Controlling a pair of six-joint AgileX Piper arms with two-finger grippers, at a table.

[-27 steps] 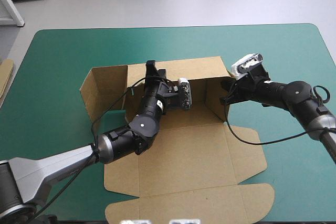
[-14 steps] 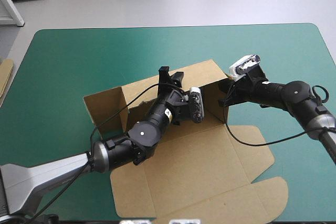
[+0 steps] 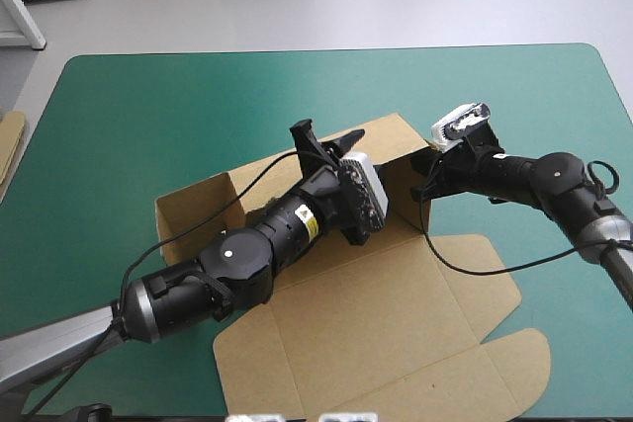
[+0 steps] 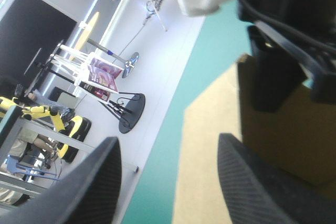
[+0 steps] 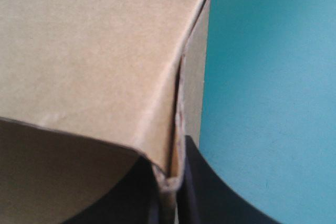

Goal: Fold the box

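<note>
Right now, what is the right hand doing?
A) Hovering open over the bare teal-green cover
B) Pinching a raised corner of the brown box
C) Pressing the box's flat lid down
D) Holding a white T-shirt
B: the right wrist view shows the right hand all but shut on the board at an upright corner of the box, where two raised walls meet.

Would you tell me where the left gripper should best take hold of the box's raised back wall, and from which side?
Probably its free top edge, from above, one finger on each face: the back wall stands raised and thin, the right gripper pinches its right corner, and the open left gripper hovers by it.
</note>
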